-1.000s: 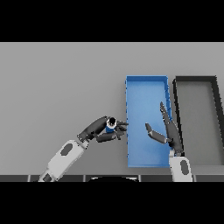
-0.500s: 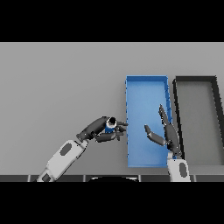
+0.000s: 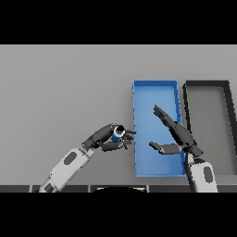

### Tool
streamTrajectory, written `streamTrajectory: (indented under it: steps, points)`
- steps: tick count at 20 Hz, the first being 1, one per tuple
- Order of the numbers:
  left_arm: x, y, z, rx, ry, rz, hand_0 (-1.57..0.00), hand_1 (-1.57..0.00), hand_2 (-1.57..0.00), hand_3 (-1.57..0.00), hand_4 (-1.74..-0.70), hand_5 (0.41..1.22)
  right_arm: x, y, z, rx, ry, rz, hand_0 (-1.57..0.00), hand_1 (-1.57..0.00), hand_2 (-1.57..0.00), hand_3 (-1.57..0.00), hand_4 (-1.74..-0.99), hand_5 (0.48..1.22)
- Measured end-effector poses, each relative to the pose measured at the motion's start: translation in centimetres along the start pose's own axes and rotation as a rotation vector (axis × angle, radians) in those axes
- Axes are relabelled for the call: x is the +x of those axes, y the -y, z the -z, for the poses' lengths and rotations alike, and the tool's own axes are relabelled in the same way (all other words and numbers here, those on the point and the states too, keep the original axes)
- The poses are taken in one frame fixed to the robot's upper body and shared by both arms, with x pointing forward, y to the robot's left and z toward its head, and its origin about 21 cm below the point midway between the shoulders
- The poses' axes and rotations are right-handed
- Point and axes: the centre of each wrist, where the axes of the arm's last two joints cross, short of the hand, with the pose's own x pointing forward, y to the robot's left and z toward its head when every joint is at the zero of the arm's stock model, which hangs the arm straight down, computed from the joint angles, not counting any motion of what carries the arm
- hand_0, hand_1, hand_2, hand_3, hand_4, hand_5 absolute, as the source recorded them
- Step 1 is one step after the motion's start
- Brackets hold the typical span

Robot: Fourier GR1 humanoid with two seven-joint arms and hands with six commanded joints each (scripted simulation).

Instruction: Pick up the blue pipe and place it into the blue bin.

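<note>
The blue pipe [image 3: 117, 134] is a short blue tube with a dark open end, held just left of the blue bin's left wall. My left hand [image 3: 105, 137] is shut on it, fingers curled round it and fingertips reaching toward the bin's edge. The blue bin [image 3: 154, 88] is a long open box lying lengthwise at centre right. Over the bin's near half hovers my right hand [image 3: 178, 138], open, fingers straight and pointing up-left, thumb stretched out to the left.
A dark grey bin [image 3: 207, 84] of the same shape stands directly right of the blue one. The grey table [image 3: 65, 88] stretches wide to the left and back.
My left hand has held the pipe nearly still, just left of the blue bin's left wall. The right hand has shifted a little over the bin.
</note>
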Motion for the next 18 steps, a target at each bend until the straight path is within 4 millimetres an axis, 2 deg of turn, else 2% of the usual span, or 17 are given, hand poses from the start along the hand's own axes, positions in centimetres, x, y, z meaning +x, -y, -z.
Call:
streamTrajectory:
  steps: [1,4,9,13,15,18]
  points:
    - [0.0,0.5,0.3,-0.002,-0.009,-0.006,-1.57,-1.57,-1.57,-1.44,-1.73,1.221,0.7,-0.4,0.6,0.051,0.005,-0.008,0.0,0.0,0.0,0.0,-1.297,0.523]
    - [0.1,-0.1,0.4,-0.002,-0.013,0.009,-1.57,-1.57,-1.57,-1.44,-1.73,1.221,3.0,-0.7,2.2,0.175,0.031,-0.025,0.0,0.0,0.0,0.0,-1.297,0.522]
    - [0.1,-0.3,0.4,-0.008,-0.011,0.009,-1.57,-1.57,-1.57,-1.44,-1.73,1.221,5.4,-2.1,5.3,0.35,0.071,-0.085,0.0,0.0,0.0,0.0,-1.304,0.532]
    - [-0.2,-0.6,0.5,-0.017,0.005,0.0,-1.57,-1.57,-1.57,-1.47,-1.73,1.221,5.6,-2.9,7.9,0.436,0.071,-0.109,0.0,0.0,0.0,0.0,-1.26,0.531]
    - [-0.5,-0.5,0.4,-0.027,0.024,-0.01,-1.57,-1.57,-1.57,-1.49,-1.73,1.221,5.9,-4.0,9.0,0.486,0.087,-0.094,0.0,0.0,0.0,0.0,-1.241,0.532]
    - [-0.7,-0.7,0.7,-0.035,0.006,-0.019,-1.57,-1.57,-1.57,-1.52,-1.73,1.221,5.7,-4.8,10.8,0.508,0.042,-0.11,0.0,0.0,0.0,0.0,-1.225,0.515]
